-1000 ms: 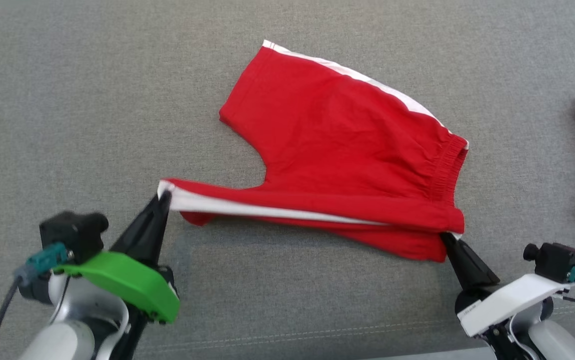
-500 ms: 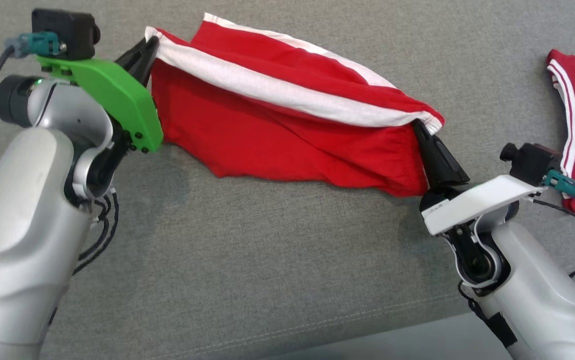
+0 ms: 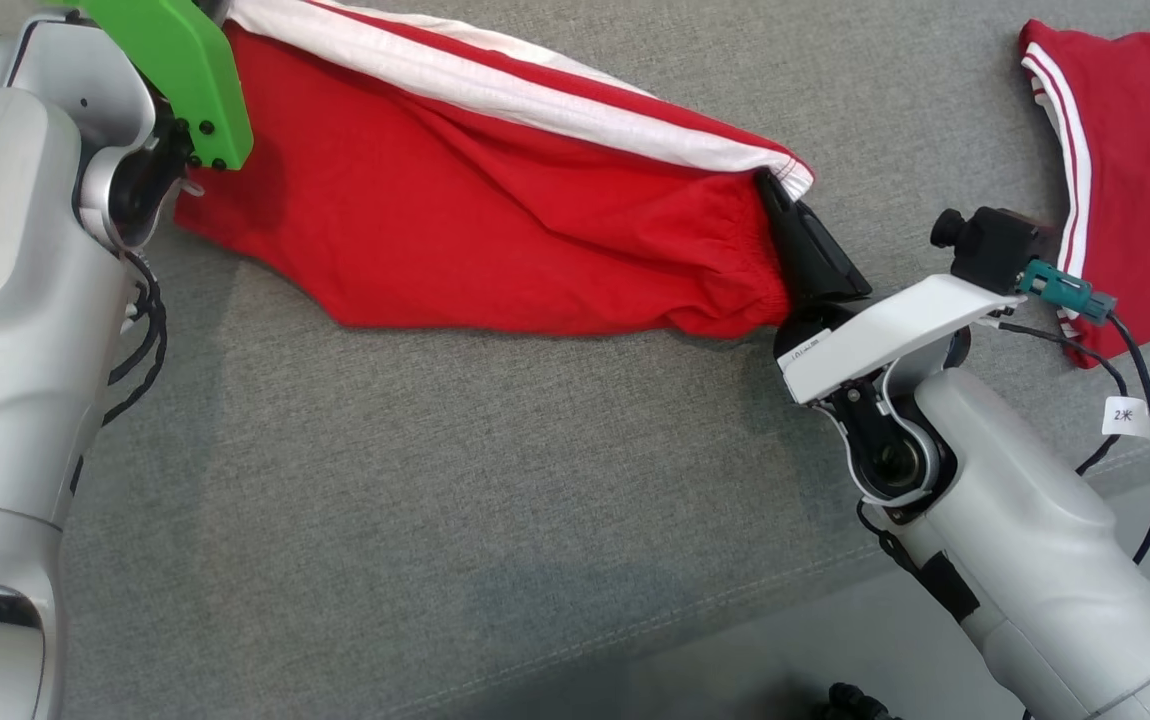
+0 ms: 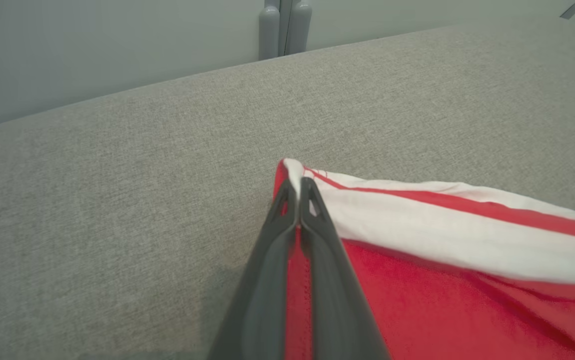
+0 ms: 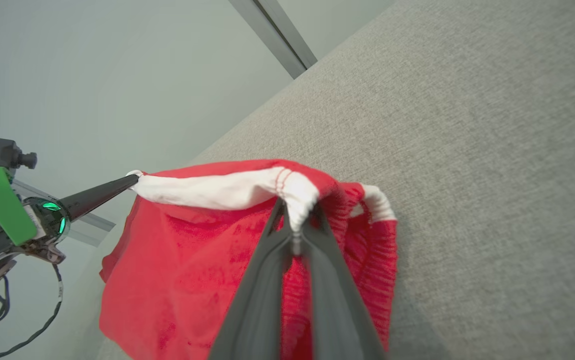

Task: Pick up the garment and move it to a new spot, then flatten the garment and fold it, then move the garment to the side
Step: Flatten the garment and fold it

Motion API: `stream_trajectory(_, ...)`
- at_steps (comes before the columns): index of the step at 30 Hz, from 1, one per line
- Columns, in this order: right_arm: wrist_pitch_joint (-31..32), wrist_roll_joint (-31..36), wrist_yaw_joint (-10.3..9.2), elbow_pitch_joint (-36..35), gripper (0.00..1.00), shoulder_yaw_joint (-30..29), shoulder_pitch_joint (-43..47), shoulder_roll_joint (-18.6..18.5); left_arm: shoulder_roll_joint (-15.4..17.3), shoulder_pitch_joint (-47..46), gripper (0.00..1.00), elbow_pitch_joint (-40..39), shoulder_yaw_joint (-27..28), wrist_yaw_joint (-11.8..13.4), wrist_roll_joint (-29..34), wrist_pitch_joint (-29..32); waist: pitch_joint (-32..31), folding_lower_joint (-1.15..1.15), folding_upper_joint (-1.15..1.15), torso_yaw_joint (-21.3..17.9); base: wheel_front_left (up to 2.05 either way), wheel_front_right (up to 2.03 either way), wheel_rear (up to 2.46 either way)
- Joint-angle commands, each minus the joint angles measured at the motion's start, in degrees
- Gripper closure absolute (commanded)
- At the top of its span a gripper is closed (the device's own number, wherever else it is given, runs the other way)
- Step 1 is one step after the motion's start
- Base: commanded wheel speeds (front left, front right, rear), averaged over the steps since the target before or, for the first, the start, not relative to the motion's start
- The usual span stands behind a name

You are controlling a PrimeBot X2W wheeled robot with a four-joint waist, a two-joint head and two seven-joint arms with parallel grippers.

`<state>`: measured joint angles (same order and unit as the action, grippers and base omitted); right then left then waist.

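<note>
The garment (image 3: 495, 230) is a pair of red shorts with white side stripes. It is stretched between my two grippers low over the grey fabric surface (image 3: 435, 480). My left gripper (image 4: 297, 182) is shut on the leg-hem corner of the garment (image 4: 442, 235), at the white stripe. My right gripper (image 3: 767, 185) is shut on the elastic waistband corner. In the right wrist view that gripper (image 5: 295, 220) pinches the white band, the red garment (image 5: 182, 250) sags below, and the left gripper (image 5: 130, 180) holds the far corner.
A second red garment with white stripes (image 3: 1145, 150) lies on the surface at the far right, close to my right wrist camera (image 3: 985, 240). A tagged black cable (image 3: 1125, 415) hangs from that wrist. The surface's seamed front edge (image 3: 735, 610) runs across the lower right.
Both grippers have carried the near striped edge of the garment away and now hold it low over the surface. The garment is now doubled between them. The head view has shifted too.
</note>
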<state>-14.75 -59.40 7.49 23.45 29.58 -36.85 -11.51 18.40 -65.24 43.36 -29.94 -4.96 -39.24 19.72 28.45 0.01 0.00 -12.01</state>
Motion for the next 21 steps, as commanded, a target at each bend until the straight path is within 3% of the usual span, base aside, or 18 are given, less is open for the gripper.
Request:
stream_trajectory(1, -0.4, -0.6, -0.01, 0.4, 1.00, 0.5, -1.0, 0.1, -0.4, -1.8, 1.00, 1.6, -0.5, -0.5, 0.3, 0.0, 1.4, -0.01, 0.00, -1.5, 0.00, 0.00, 0.00)
stream_trajectory(7, -0.5, -0.9, -0.01, 0.8, 0.98, 1.3, -2.8, 0.2, -2.2, -4.9, 0.98, 8.2, -0.9, -1.6, -0.6, -1.7, 2.1, -0.01, 0.00, -1.8, 0.00, 0.00, 0.00)
stream_trajectory(8, -0.5, -0.7, -0.01, 0.8, 0.67, 1.3, -2.6, 0.3, -2.6, -5.1, 0.55, 9.0, -0.9, -1.7, -1.1, -2.0, 2.1, -0.01, 0.00, -1.8, 0.00, 0.00, 0.00)
stream_trajectory(9, -0.5, -0.6, -0.01, 0.9, 0.14, 1.6, -2.3, 0.2, -3.0, -5.2, 0.05, 9.6, -0.8, -1.9, -1.7, -2.6, 2.1, -0.01, 0.00, -1.7, 0.00, 0.00, 0.00)
stream_trajectory(10, -0.5, 0.0, -0.01, 0.5, 0.00, 1.1, -2.4, 0.1, -3.3, -5.4, 0.00, 10.0, -0.8, -2.0, -1.9, -3.2, 2.0, -0.01, 0.00, -1.7, 0.00, 0.00, 0.00)
stream_trajectory(17, -0.4, 6.0, -0.01, -3.2, 0.00, -2.6, 3.2, -1.9, -3.3, -4.1, 0.00, 9.9, -1.1, -2.5, -1.7, -12.1, 1.1, -0.01, 0.00, -0.2, 0.00, 0.00, 0.00)
stream_trajectory(21, -0.5, 10.8, -0.01, -6.7, 0.00, -7.1, 8.0, -2.7, -3.1, -0.6, 0.00, 7.7, -0.7, -1.3, -1.3, -19.1, -0.1, -0.01, 0.00, 0.8, 0.00, 0.00, 0.00)
